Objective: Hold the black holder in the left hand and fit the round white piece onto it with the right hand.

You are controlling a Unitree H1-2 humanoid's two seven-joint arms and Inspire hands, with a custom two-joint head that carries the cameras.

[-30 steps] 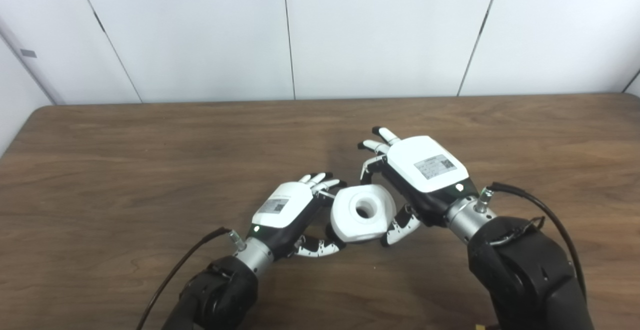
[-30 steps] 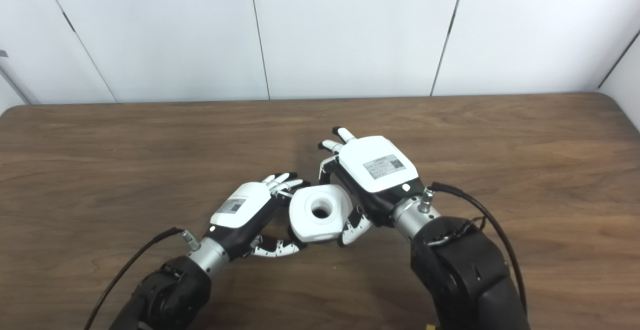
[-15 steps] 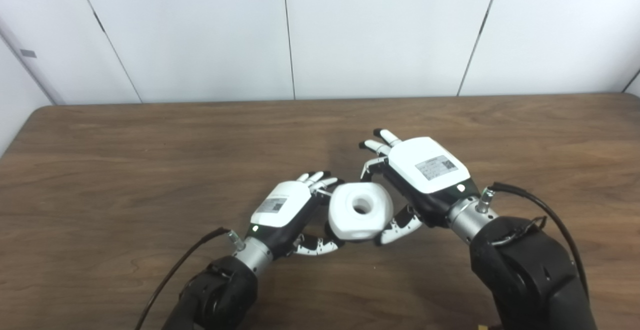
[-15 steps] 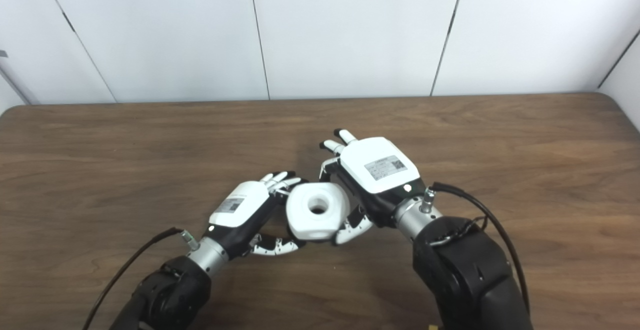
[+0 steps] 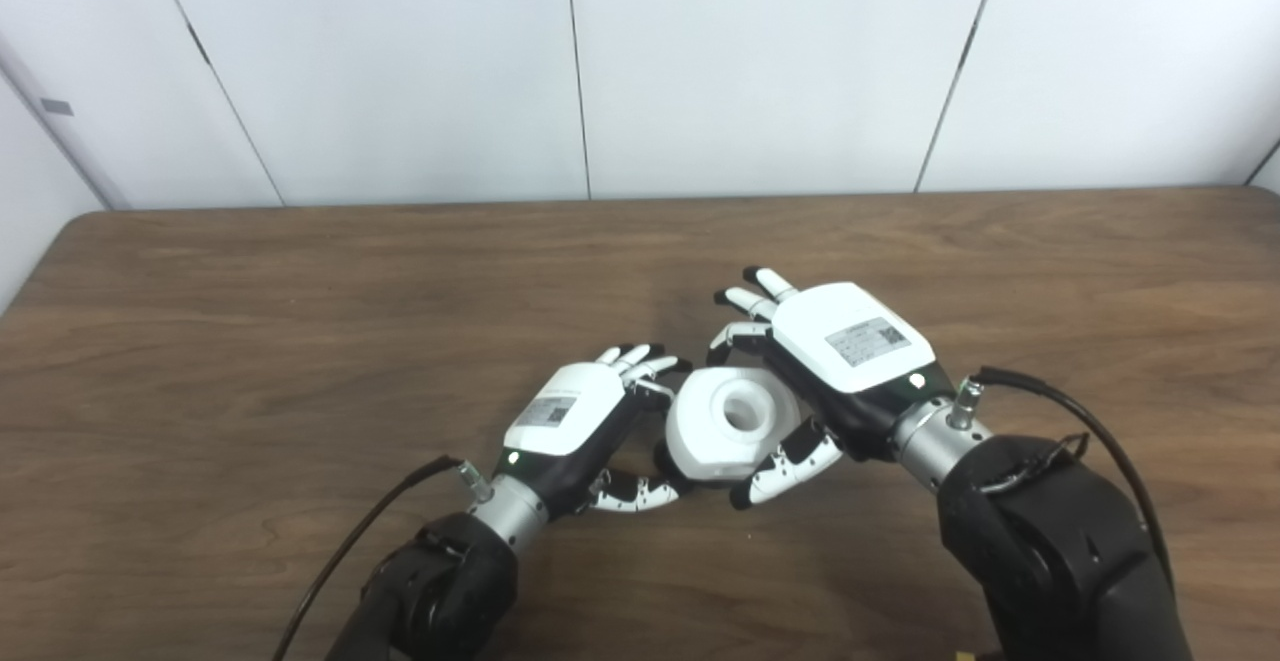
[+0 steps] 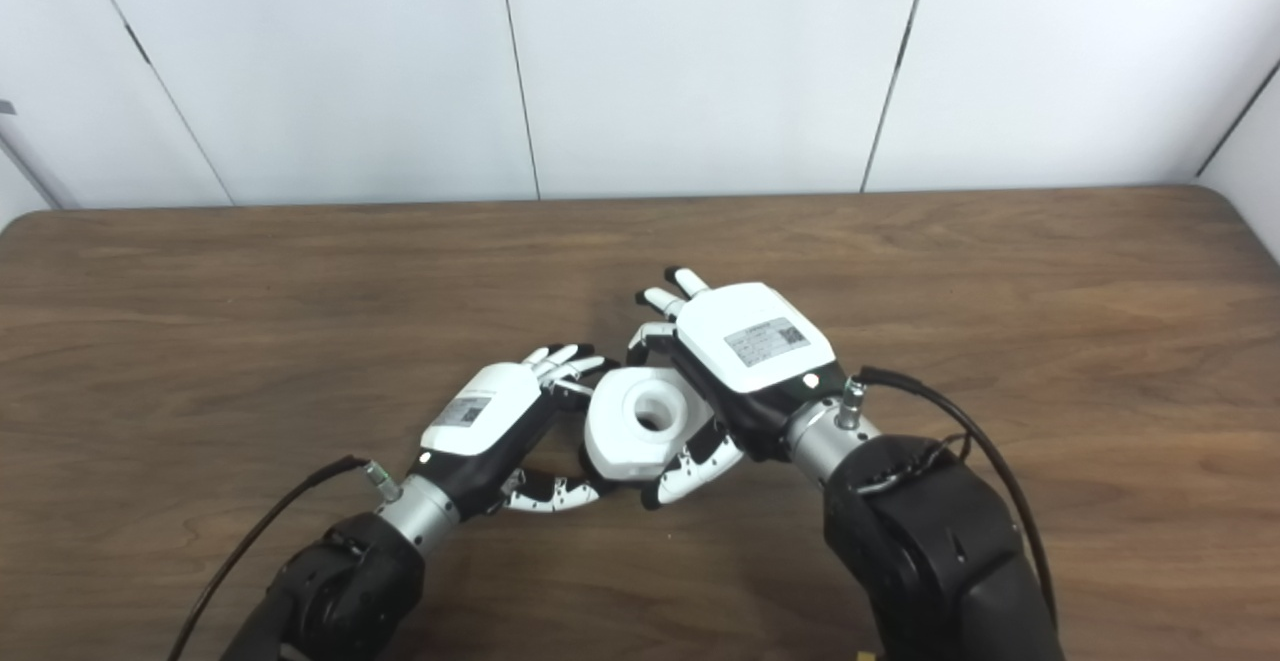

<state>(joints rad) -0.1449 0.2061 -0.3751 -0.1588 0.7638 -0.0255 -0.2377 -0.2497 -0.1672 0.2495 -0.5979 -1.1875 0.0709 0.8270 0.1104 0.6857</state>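
Note:
The round white piece (image 5: 722, 433), a chunky white block with a round hole on top, hangs just above the table between my two hands. My right hand (image 5: 850, 346) is shut on it, fingers over its far side and thumb (image 5: 785, 461) under its near edge. My left hand (image 5: 572, 419) curls against the piece's left side, fingers behind and thumb in front. Of the black holder (image 5: 664, 458) only a dark edge shows under the piece, inside the left hand's grasp. The rest of the holder is hidden.
The brown wooden table (image 5: 300, 341) runs wide on both sides of the hands. A white panelled wall (image 5: 600, 61) stands behind its far edge. Black cables trail from both wrists, one being the right cable (image 5: 1080, 411).
The white piece has tipped, so its hole now faces more to the right. My right hand has rolled and its thumb has slid left under the piece. The left hand has barely moved.

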